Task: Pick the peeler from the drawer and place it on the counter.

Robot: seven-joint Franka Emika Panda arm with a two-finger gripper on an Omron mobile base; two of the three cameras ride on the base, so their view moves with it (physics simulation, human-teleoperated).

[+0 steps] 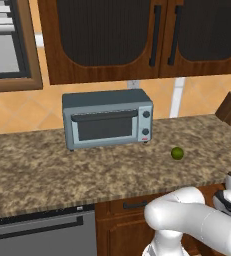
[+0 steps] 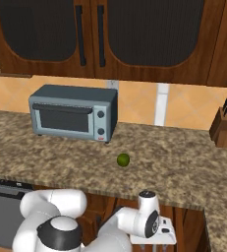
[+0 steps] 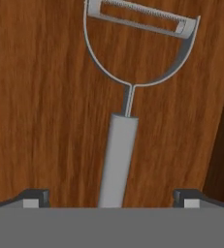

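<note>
The gripper (image 3: 111, 197) is hanging over the peeler (image 3: 128, 97), which is lying on the wooden drawer floor (image 3: 40, 106), fingers (image 3: 36, 196) spread either side of its handle. Reaching is underway; next comes lowering, pinching the handle, then lifting toward the counter (image 1: 87, 170).

Grey toaster oven (image 1: 107, 119) stands at back near orange tiled wall (image 1: 17, 112). Small green lime (image 1: 177, 153) lies well off to its right. Wooden knife block (image 2: 224, 125) at far right. Dark wood upper cabinets (image 2: 105, 34) overhead. Grey dishwasher front (image 1: 42, 234) lower left.
</note>
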